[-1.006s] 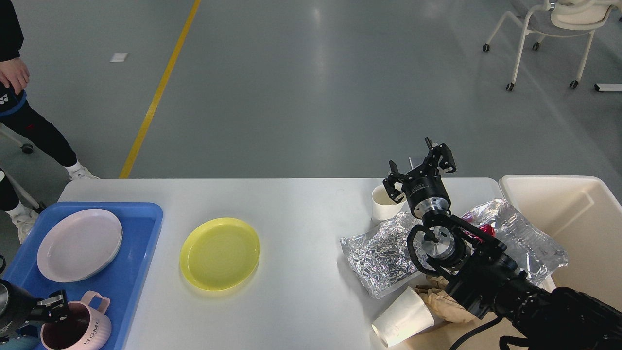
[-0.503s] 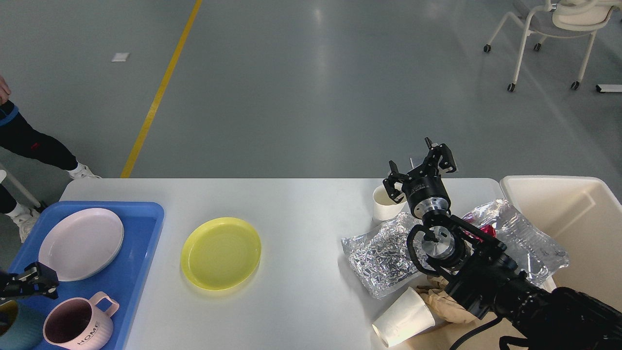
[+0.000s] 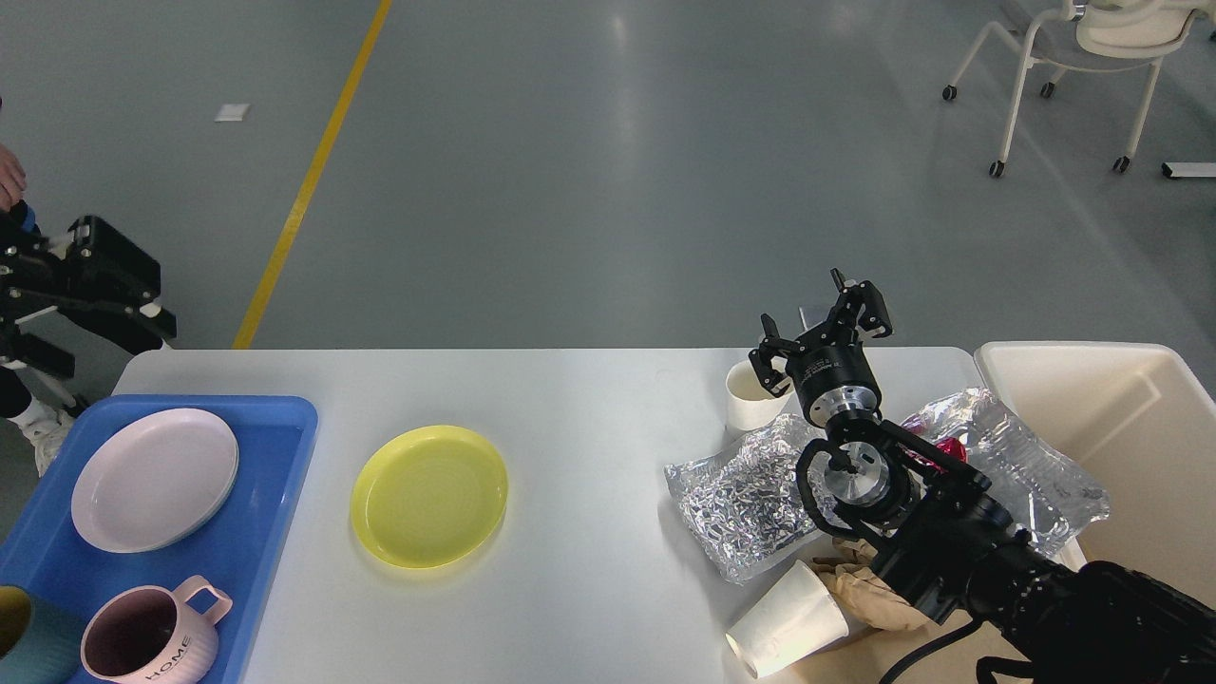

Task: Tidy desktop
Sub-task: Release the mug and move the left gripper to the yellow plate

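the wide matte white-grey desk with rounded corners spans the lower half of the view, its far edge against the grey floor. at its left end a blue plastic tray holds a pale pink round plate, a pink ribbed mug marked "home" and, at the very corner, a teal cup cut off by the frame. a yellow round plastic plate lies alone on the bare desk just right of the tray.

the right end is crowded: an upright white paper cup, a crinkled silver foil bag, a clear crumpled plastic bag with something red inside, a tipped-over white paper cup and crumpled brown paper beside it. a beige plastic bin stands at the right edge of the desk.

the right gripper hangs above the upright cup and the foil bag, its fingers spread apart with nothing between them; its black arm covers part of the clutter. the left gripper is up at the left edge beyond the desk, dark and end-on, so i cannot tell its opening.

beyond the desk, a yellow floor line runs diagonally, a white wheeled chair stands far right, and a person's dark trouser leg shows at far left.
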`<action>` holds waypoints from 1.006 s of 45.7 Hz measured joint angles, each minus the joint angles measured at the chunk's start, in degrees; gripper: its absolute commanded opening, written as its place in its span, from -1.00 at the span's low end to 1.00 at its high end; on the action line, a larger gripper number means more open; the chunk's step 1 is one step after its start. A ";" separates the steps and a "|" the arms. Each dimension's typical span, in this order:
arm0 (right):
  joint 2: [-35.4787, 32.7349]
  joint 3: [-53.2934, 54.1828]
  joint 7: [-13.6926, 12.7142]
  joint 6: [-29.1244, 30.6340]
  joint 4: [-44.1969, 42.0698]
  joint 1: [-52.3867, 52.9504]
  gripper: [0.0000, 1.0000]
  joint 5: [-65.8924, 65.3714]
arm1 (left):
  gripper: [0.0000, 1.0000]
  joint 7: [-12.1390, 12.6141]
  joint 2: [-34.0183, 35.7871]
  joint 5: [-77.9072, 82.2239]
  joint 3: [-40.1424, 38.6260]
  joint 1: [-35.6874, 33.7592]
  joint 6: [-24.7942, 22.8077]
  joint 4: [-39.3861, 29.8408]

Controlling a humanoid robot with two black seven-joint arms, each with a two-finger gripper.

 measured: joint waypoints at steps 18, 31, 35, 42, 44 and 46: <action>0.00 0.00 0.00 0.00 0.00 0.00 1.00 0.04 | 0.75 -0.13 -2.65 -0.74 -5.37 4.36 3.11 0.17; 0.00 0.00 0.00 0.00 0.00 0.10 1.00 0.04 | 0.75 -0.18 -2.47 -0.91 -9.89 24.59 20.73 0.20; 0.00 0.00 0.00 0.00 0.00 0.10 1.00 0.04 | 0.75 -0.18 -2.54 -0.91 -12.24 29.87 25.58 0.20; 0.00 0.00 0.00 0.00 0.00 0.10 1.00 0.02 | 0.75 -0.17 -2.74 -0.91 -17.47 37.99 32.27 0.20; 0.00 0.00 0.00 0.00 0.00 0.10 1.00 0.02 | 0.75 -0.17 -2.84 -0.91 -18.69 39.87 33.91 0.20; 0.00 0.00 0.00 0.00 0.00 0.10 1.00 0.02 | 0.75 -0.17 -3.01 -0.91 -19.56 41.35 35.42 0.20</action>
